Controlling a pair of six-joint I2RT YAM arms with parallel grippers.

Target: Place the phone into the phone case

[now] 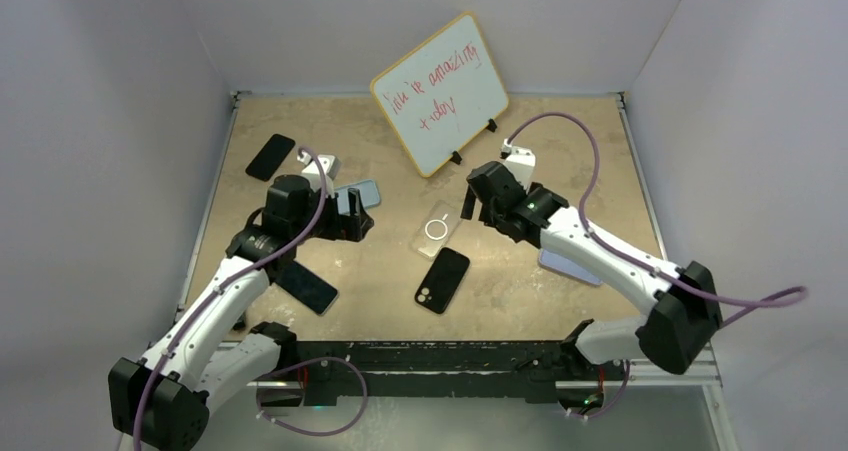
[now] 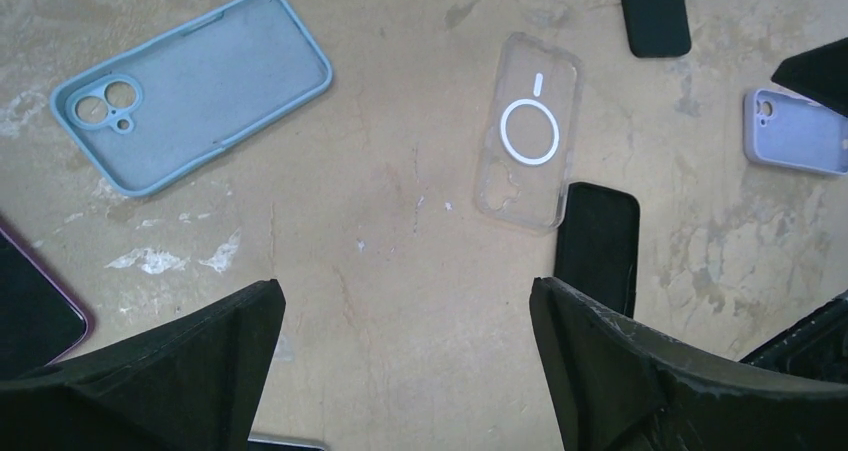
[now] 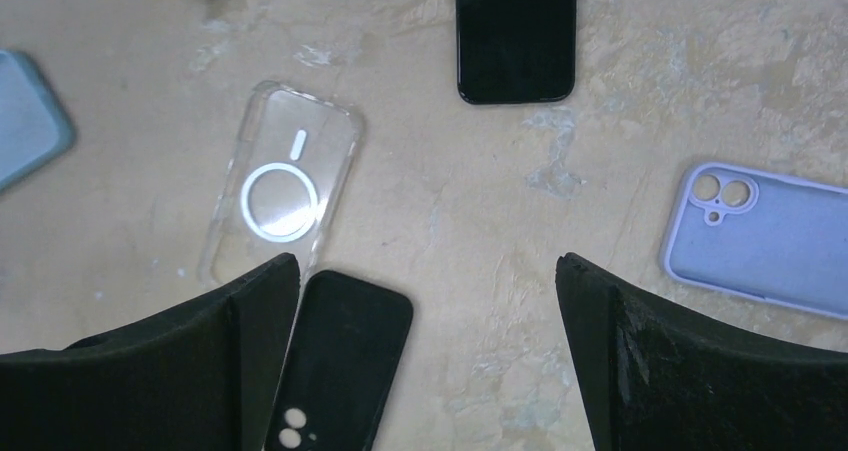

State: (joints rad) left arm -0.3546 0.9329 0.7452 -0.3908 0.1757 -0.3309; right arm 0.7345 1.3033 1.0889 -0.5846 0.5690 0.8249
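Tan table (image 1: 585, 166), black phone (image 1: 442, 279) case lengthwise near-to-far, camera end nearest

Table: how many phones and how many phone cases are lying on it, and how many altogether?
Phone cases: 4 (blue case, clear case, black case, purple case)
Phones: 4 (far-left phone, near-left phone, wrist-view phone, phone under the left arm)
Total: 8

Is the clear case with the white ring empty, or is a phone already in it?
Empty: the tan table shows straight through the clear case, with only its white ring and bar visible.
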